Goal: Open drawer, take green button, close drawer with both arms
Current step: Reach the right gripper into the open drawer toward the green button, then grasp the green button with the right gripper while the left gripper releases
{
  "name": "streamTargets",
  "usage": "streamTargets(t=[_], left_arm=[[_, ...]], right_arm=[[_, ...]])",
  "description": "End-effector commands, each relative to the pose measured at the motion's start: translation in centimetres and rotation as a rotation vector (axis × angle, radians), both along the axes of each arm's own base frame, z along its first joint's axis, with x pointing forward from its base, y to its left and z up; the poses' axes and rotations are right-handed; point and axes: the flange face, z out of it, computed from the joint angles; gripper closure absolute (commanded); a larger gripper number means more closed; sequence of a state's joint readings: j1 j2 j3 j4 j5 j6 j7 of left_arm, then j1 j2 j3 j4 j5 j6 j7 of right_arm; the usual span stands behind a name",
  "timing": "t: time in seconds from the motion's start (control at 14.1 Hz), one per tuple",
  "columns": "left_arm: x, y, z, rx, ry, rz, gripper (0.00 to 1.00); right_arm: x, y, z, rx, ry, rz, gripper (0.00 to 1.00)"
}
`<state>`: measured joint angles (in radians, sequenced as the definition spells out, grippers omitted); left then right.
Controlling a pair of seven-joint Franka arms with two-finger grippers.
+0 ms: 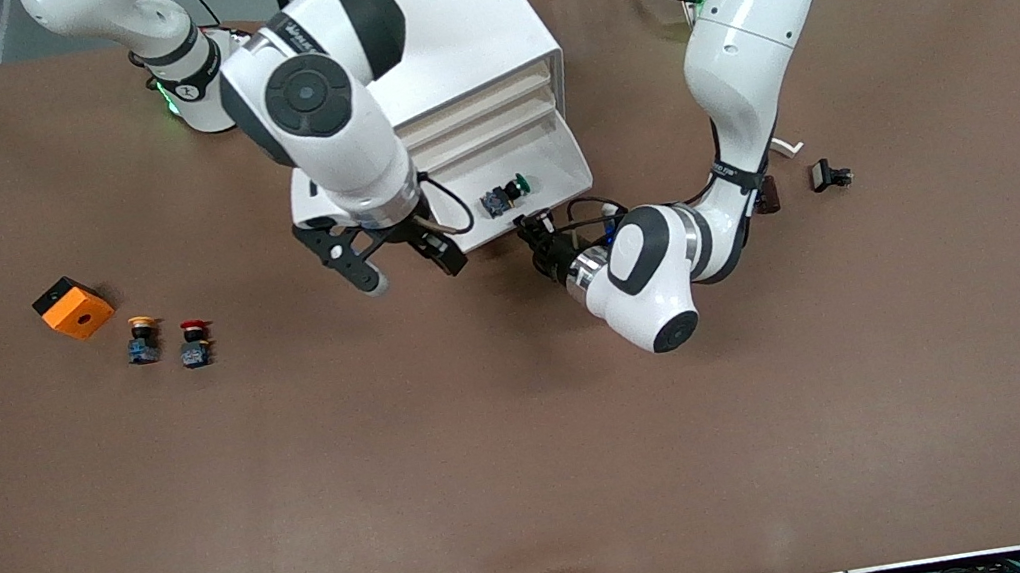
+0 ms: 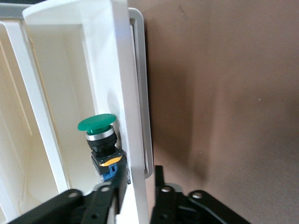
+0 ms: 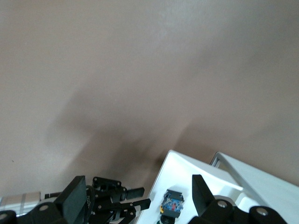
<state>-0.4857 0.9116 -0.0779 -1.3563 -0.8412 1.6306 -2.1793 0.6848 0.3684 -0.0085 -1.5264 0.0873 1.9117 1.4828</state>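
Observation:
The white cabinet's (image 1: 470,19) bottom drawer (image 1: 563,155) is pulled out. The green-capped button (image 1: 505,196) lies on its side in it, close to the front wall. My left gripper (image 1: 534,228) is at the drawer's front. In the left wrist view it (image 2: 135,191) is closed over the front wall (image 2: 126,93) and handle (image 2: 145,116), one finger inside beside the button (image 2: 100,140), one outside. My right gripper (image 1: 409,271) is open and empty above the table beside the drawer's corner. Its wrist view shows its own fingers (image 3: 77,191) wide apart, the button (image 3: 172,204) and the left gripper (image 3: 117,205).
An orange block (image 1: 73,307), a yellow-capped button (image 1: 142,339) and a red-capped button (image 1: 196,342) stand on the brown table toward the right arm's end. Small black parts (image 1: 829,175) lie toward the left arm's end, by the left arm's elbow (image 1: 650,276).

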Motion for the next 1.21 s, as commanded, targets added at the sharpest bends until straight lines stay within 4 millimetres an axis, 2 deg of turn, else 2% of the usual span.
streamTargets(t=[0.0,0.07,0.21,0.35,0.57,0.64,0.71,0.78,0.85,0.99,1.13], left_arm=[[1.5,0.3,1.5,-0.036,-0.053,-0.008,0.00],[2.7,1.2,2.6,-0.043,-0.069,0.004,0.00],[4.6,2.4,6.1,-0.117,-0.160,-0.040,0.00],[5.0,3.3,9.8,-0.199,-0.348,-0.266,0.00],[5.8,6.3,19.0,-0.141,-0.684,-0.722,0.00],[6.1,7.2,20.9,-0.192,-0.756,-0.877,0.00],[6.2,7.9,23.1,-0.264,-0.814,-0.983,0.00],[6.6,9.5,25.2,-0.310,-0.856,-1.043,0.00],[7.5,12.0,26.8,-0.314,-0.883,-1.049,0.00],[7.7,14.3,30.5,-0.354,-0.954,-1.103,0.00],[7.7,15.9,31.9,-0.420,-0.985,-1.229,0.00]], right_arm=[[-0.6,1.9,-1.2,0.007,0.009,-0.011,0.00],[-1.0,2.7,-2.1,0.018,0.017,-0.008,0.00],[-1.5,3.3,-4.5,0.051,0.030,-0.024,0.00],[-3.1,4.3,-6.1,0.048,0.033,-0.006,0.00],[-4.9,5.2,-7.5,0.025,0.057,-0.005,0.00],[-5.5,5.4,-7.9,0.019,0.062,0.002,0.00],[-5.6,5.5,-8.0,0.019,0.062,0.005,0.00],[-6.0,6.0,-8.0,0.023,0.058,0.011,0.00],[-6.3,6.5,-8.1,0.032,0.049,0.004,0.00],[-7.0,6.9,-9.3,0.047,0.030,-0.033,0.00],[-7.8,7.3,-10.3,0.044,0.030,-0.029,0.00]])
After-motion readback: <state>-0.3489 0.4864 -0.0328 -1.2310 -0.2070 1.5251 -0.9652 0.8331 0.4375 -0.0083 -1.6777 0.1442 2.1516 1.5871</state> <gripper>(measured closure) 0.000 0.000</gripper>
